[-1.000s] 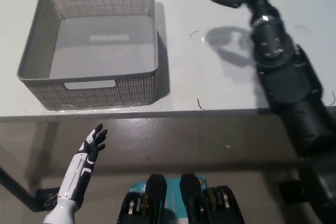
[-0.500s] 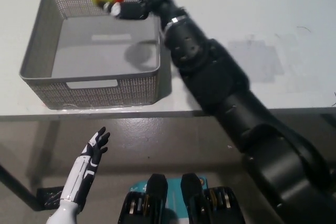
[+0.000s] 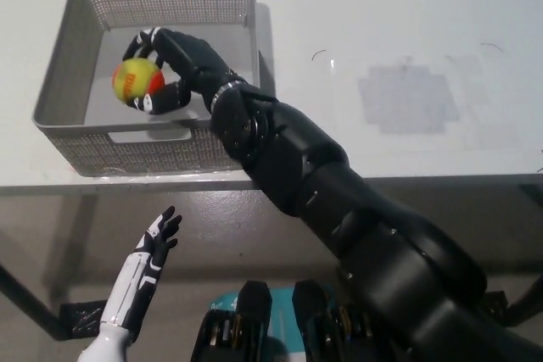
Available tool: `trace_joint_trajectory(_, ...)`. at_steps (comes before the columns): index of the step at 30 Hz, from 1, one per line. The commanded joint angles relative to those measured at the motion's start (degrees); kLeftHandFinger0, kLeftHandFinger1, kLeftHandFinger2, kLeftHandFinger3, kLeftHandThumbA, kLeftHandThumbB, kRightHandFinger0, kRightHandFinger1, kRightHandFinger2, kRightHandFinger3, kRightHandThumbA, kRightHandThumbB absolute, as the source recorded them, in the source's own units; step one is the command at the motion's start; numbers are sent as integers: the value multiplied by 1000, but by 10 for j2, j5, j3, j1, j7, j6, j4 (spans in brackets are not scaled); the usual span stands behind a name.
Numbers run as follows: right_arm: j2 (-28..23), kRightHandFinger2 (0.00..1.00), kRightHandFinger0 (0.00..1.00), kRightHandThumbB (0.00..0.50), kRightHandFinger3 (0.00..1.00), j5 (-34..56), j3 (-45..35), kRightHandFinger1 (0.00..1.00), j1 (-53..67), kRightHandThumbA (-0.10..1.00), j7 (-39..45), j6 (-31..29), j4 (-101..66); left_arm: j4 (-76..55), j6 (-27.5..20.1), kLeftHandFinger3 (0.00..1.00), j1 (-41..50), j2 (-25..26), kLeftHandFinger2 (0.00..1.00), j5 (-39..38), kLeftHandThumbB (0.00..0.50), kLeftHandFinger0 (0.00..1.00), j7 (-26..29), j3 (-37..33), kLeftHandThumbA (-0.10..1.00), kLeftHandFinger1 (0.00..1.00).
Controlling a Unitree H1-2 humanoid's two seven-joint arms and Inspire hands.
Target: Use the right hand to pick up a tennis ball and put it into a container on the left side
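A pale table point(image 3: 407, 31) fills the far part of the scene. The black right arm point(image 3: 339, 201) reaches from the near right across the table's edge. At the far left stands a grey mesh container point(image 3: 68, 65). Over its inside, the right hand point(image 3: 165, 69) is wrapped around a yellow-and-red tennis ball point(image 3: 137, 80). The white left hand point(image 3: 153, 243) rests below the table edge at the near left, fingers spread and empty.

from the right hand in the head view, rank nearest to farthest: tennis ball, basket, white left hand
1. tennis ball, held in the right hand.
2. basket, around the hand.
3. left hand, lower left, below the table edge.
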Motion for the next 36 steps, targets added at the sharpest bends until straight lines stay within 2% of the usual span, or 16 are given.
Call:
trace_joint_trajectory(1, 2, 421, 0, 42, 510, -28, 18, 145, -42, 620, -24, 8, -2, -20, 0, 1000, -5, 7, 1000, 2, 147, 1000, -6, -2, 1000, 1000)
trace_joint_trajectory(2, 0, 434, 66, 112, 647, -36, 25, 189, -43, 631, -31, 12, -2, -19, 0, 1000, -6, 7, 1000, 2, 146, 1000, -6, -2, 1000, 1000)
trace_joint_trajectory(3, 0, 467, 100, 154, 713, -39, 30, 231, -43, 648, -35, 18, -2, -21, 4, 1000, -6, 6, 1000, -1, 150, 1000, -8, -2, 1000, 1000)
trace_joint_trajectory(4, -1, 640, 321, 200, 899, -41, 33, 445, -46, 746, -28, 28, -3, -22, 5, 1000, -5, 7, 1000, -2, 144, 1000, -9, -2, 1000, 1000)
trace_joint_trajectory(5, -2, 708, 422, 220, 981, -41, 34, 530, -47, 796, -25, 32, -3, -22, 4, 1000, -5, 7, 1000, -2, 143, 1000, -9, -2, 1000, 1000)
trace_joint_trajectory(6, -5, 1000, 967, 317, 1000, -41, 35, 1000, -50, 901, -11, 31, -6, -21, 4, 1000, -6, 7, 1000, -2, 142, 1000, -10, -3, 1000, 1000)
trace_joint_trajectory(7, -7, 1000, 1000, 306, 1000, -42, 37, 1000, -50, 920, -6, 31, -7, -21, 3, 1000, -6, 7, 1000, -3, 142, 1000, -11, -3, 1000, 1000)
trace_joint_trajectory(9, -13, 1000, 1000, 350, 1000, -43, 39, 1000, -51, 1000, -5, 27, -13, -20, 3, 1000, -6, 8, 1000, 0, 143, 1000, -11, -3, 1000, 1000)
trace_joint_trajectory(11, -18, 1000, 1000, 390, 1000, -43, 36, 1000, -52, 1000, -16, 22, -19, -21, 2, 1000, -7, 8, 1000, 2, 135, 1000, -11, -4, 1000, 1000)
trace_joint_trajectory(14, -31, 1000, 1000, 415, 1000, -43, 29, 1000, -57, 1000, -34, 9, -37, -23, 4, 1000, -7, 8, 1000, 0, 130, 1000, -13, -5, 1000, 1000)
trace_joint_trajectory(16, -39, 1000, 1000, 419, 1000, -33, 15, 1000, -60, 1000, -37, 1, -55, -26, 7, 1000, -6, 8, 1000, 4, 137, 1000, -12, -5, 1000, 1000)
trace_joint_trajectory(18, -50, 1000, 1000, 455, 1000, -31, 4, 1000, -61, 1000, -48, -10, -77, -27, 11, 1000, -6, 8, 1000, 3, 154, 1000, -13, -6, 1000, 1000)
trace_joint_trajectory(21, -70, 1000, 1000, 453, 1000, -21, -23, 1000, -58, 1000, -60, -25, -129, -27, 11, 1000, -6, 11, 1000, 3, 141, 1000, -15, -6, 1000, 1000)
trace_joint_trajectory(24, -98, 1000, 1000, 403, 1000, -15, -52, 1000, -41, 1000, -51, -15, -232, -23, 2, 1000, -7, 15, 1000, 6, 118, 1000, -17, -8, 1000, 1000)
trace_joint_trajectory(28, -135, 1000, 1000, 366, 1000, 10, -98, 1000, 14, 1000, -4, 30, -434, -27, 8, 1000, -5, 14, 1000, -3, 104, 1000, -21, -9, 1000, 1000)
trace_joint_trajectory(36, -214, 1000, 1000, 365, 1000, 65, -179, 1000, 149, 1000, 56, 111, -769, -21, 5, 1000, -8, 17, 1000, 10, 116, 1000, -15, -8, 1000, 1000)
